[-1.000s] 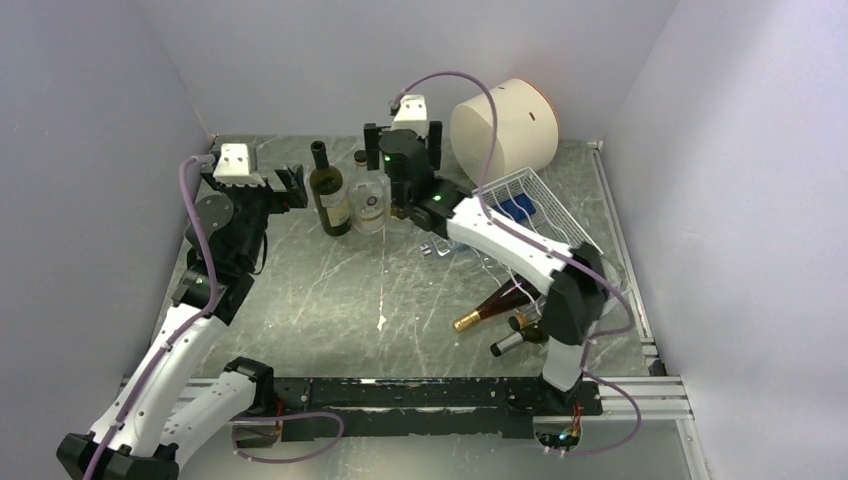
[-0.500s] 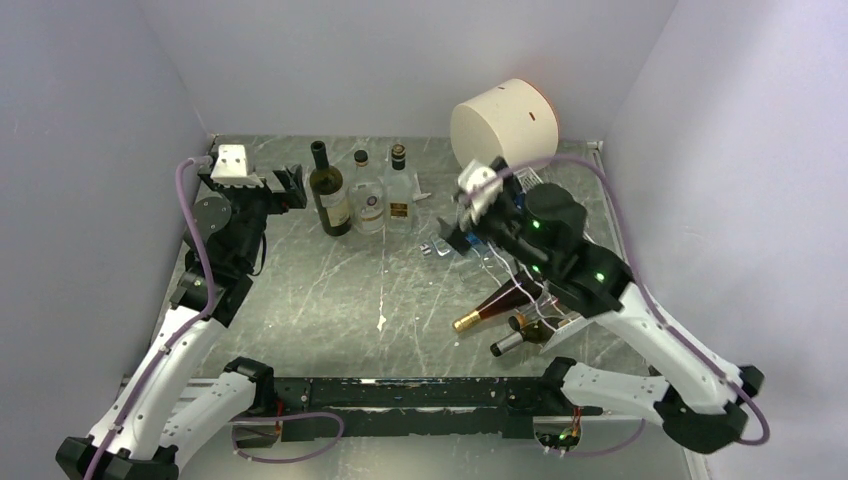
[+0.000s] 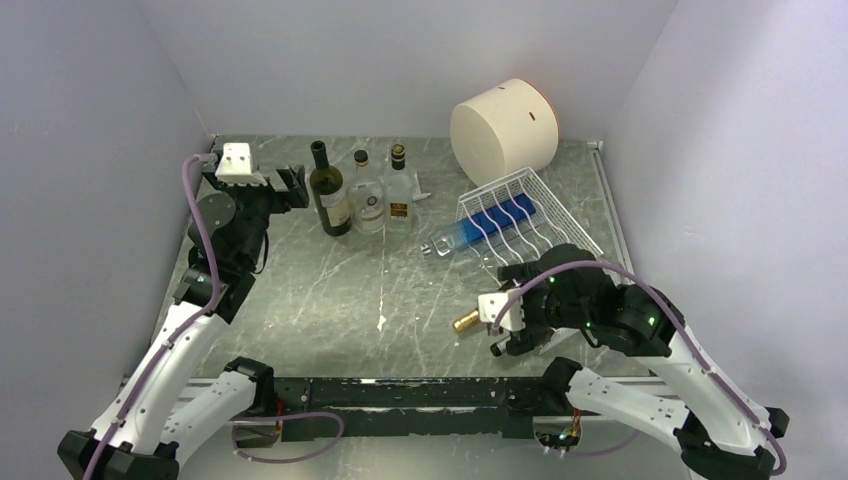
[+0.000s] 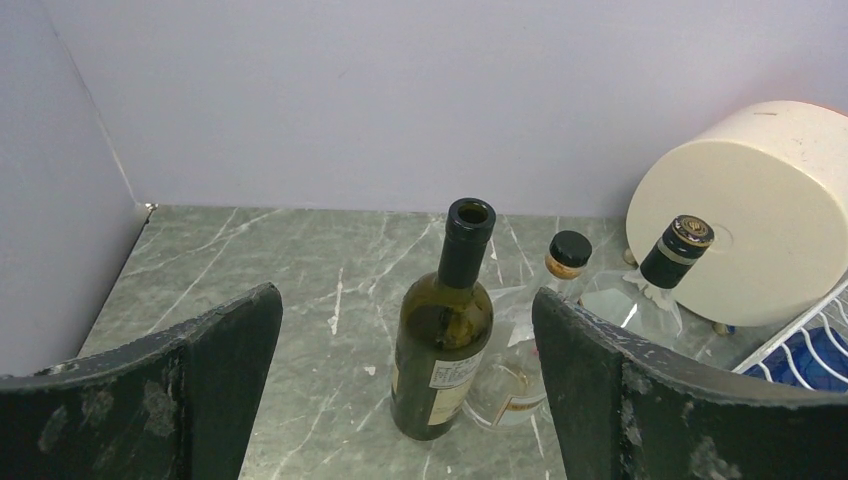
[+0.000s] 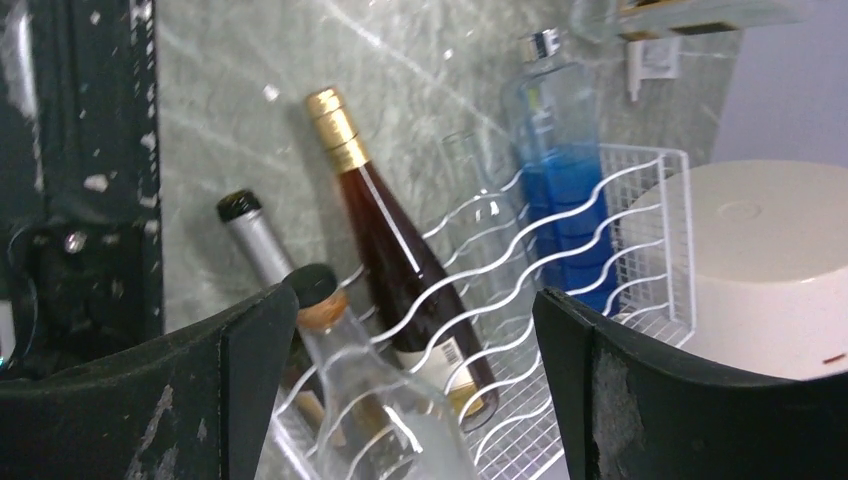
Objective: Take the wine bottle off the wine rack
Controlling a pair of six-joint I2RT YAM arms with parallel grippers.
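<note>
We're seeing wine bottle (image 5: 400,260) in wine rack (image 5: 645,260) via right wrist, right arm (image 3: 600,305) covering it overhead, left gripper (image 4: 405,300), right gripper (image 5: 410,320) spread, cylinder (image 3: 503,130) behind

Right hand (image 5: 415,297) open (left hand (image 4: 407,298) too).

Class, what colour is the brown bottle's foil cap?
Gold; the foil cap shows best in the right wrist view.

Glossy glass wine bottle (image 5: 398,255), white wire wine rack (image 5: 655,240).
</note>
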